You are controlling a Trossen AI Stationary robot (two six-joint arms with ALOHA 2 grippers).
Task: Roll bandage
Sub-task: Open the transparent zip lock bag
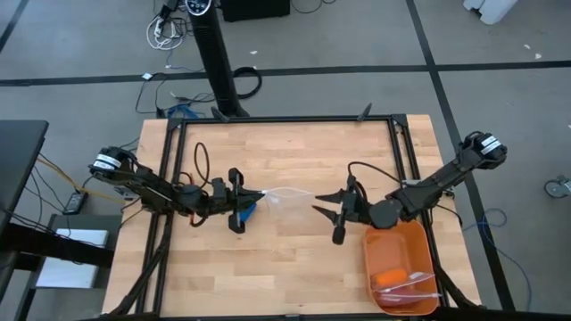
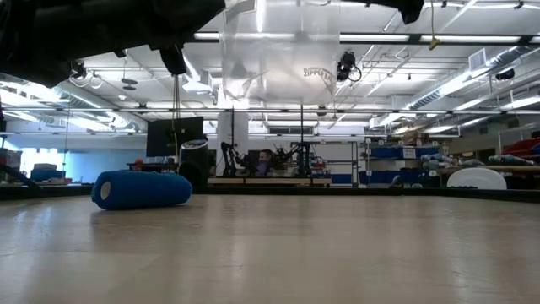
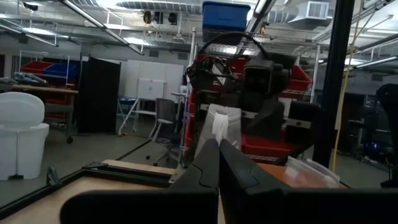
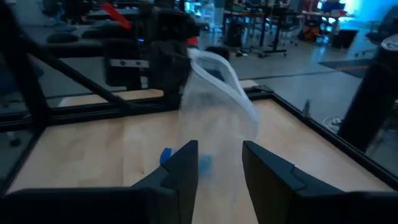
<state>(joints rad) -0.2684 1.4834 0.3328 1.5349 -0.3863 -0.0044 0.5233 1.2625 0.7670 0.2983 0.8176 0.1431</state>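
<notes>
Left claw [image 1: 254,196]: positioned near the middle of the wooden counter [image 1: 294,267], pointing toward the right arm. Its 2 fingers [image 3: 208,165] are pressed together and pinch one edge of a clear plastic bag [image 1: 287,200]. In the left wrist view the bag's edge stands up from the closed fingertips.

Right claw [image 1: 326,214]: positioned just right of the bag, pointing toward the left arm. Its 2 fingers [image 4: 186,165] stand apart at a moderate width with nothing between them. The bag hangs just ahead of the fingertips; contact cannot be confirmed.

Clear plastic bag: stretched between the 2 claws, held off the counter by the left claw alone. The low view shows it hanging translucent above the surface.

Bandage [image 2: 141,189]: rolled into a short bright blue cylinder, lying on its side on the counter. From above it sits just beside and below the left claw, at the bag's left end, outside the bag. Neither claw touches it.

Orange tray [image 1: 400,264]: at the counter's near right corner, beside the right arm, holding 1 orange item and some clear material.
</notes>
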